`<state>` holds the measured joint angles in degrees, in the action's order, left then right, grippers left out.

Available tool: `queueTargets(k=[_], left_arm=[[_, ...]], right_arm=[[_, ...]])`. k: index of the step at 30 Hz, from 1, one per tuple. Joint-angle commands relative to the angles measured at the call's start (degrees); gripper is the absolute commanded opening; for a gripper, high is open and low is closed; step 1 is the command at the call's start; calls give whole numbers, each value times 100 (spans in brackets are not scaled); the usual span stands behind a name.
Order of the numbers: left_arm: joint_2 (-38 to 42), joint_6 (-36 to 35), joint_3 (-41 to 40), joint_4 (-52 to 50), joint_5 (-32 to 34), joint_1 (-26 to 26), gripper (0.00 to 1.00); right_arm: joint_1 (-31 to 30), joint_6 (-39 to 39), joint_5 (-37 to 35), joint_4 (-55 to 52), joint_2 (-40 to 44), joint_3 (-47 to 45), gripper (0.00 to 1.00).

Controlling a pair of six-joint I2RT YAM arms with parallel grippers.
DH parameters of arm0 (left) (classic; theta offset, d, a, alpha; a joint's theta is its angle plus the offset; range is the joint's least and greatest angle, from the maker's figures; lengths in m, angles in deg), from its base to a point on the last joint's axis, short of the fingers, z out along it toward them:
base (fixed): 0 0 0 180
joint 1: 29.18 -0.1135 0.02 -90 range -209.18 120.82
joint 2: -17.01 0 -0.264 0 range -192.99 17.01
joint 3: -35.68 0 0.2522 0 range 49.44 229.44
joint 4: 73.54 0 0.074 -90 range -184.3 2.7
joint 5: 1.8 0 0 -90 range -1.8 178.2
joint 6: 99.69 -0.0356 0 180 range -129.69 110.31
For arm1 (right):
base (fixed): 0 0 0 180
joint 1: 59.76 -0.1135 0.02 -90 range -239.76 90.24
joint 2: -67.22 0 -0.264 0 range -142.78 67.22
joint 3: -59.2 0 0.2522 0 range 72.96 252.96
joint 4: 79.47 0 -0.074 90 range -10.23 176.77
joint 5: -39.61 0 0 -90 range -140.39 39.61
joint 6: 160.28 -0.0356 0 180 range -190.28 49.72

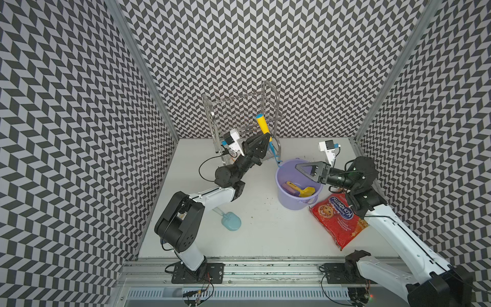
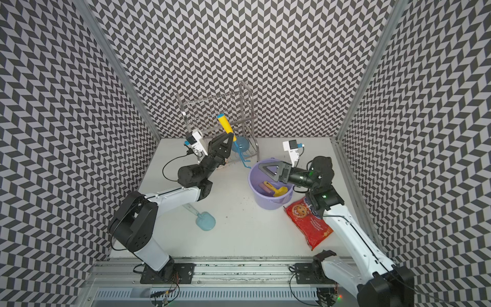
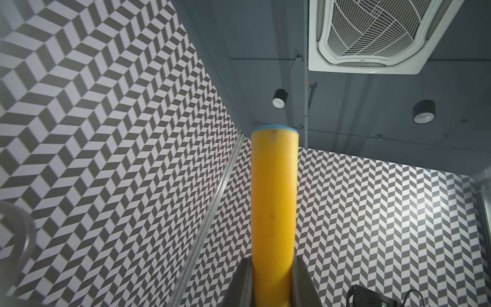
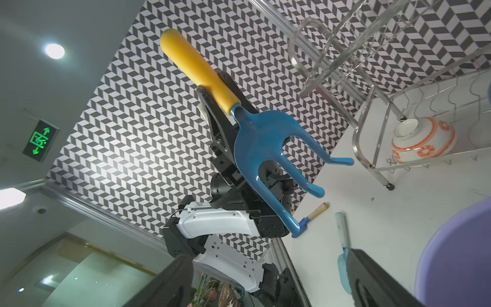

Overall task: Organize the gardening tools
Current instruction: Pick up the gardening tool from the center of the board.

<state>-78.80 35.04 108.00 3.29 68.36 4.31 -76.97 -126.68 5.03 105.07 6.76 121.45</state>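
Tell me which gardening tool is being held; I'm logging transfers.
The blue, yellow-handled fork, clamped in the left gripper. The purple scoop and yellow scoop lie in the lavender bucket; the pale-blue trowel lies on the table.

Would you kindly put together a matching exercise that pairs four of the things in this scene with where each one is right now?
Things:
1. blue fork
2. pale-blue trowel
3. yellow scoop
4. orange-and-white bowl

Places:
A. inside the lavender bucket
B. in the wire rack
C. clamped in the left gripper
D. lying on the table

Pairs: 1-C, 2-D, 3-A, 4-B.
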Motion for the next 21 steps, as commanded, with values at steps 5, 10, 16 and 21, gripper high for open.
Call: queueTargets(k=[5, 10, 16, 21], left_arm=[[-148, -523, 654, 1532, -281, 269, 0], [-214, -706, 857, 1531, -379, 443, 0], [-185, -1209, 993, 1524, -488, 690, 0], [-249, -1423, 1193, 1530, -556, 825, 0]], right_arm=[[34, -975, 274, 1345, -29, -254, 90], [34, -1950, 422, 2764, -188, -514, 86], [34, -3028, 384, 4491, -464, -775, 82], [25, -3820, 309, 5632, -753, -870, 79]])
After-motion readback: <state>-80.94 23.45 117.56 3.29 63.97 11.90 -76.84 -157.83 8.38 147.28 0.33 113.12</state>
